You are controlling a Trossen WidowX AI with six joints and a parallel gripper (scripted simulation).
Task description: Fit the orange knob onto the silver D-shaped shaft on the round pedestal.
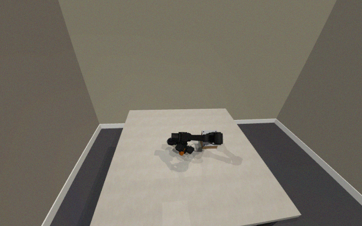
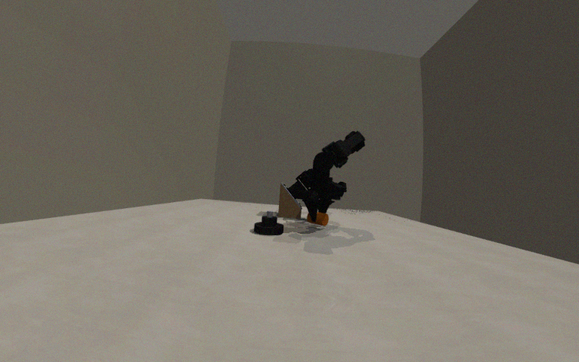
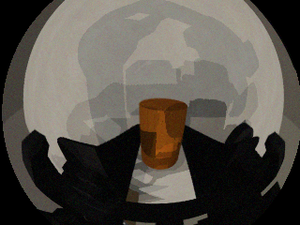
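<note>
Tabletop (image 1: 170, 183) (image 2: 273, 289) (image 3: 56, 75) pedestal (image 2: 268, 228) shows in the exterior view, not the wrist's.

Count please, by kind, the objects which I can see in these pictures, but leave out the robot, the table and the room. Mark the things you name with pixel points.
Knob (image 1: 181, 153) (image 2: 317, 219) (image 3: 161, 136): 1
Pedestal (image 2: 268, 228): 1
Shaft (image 2: 269, 213): 1
Wedge block (image 1: 209, 147) (image 2: 289, 205) (image 3: 132, 195): 1
Total: 4
</note>
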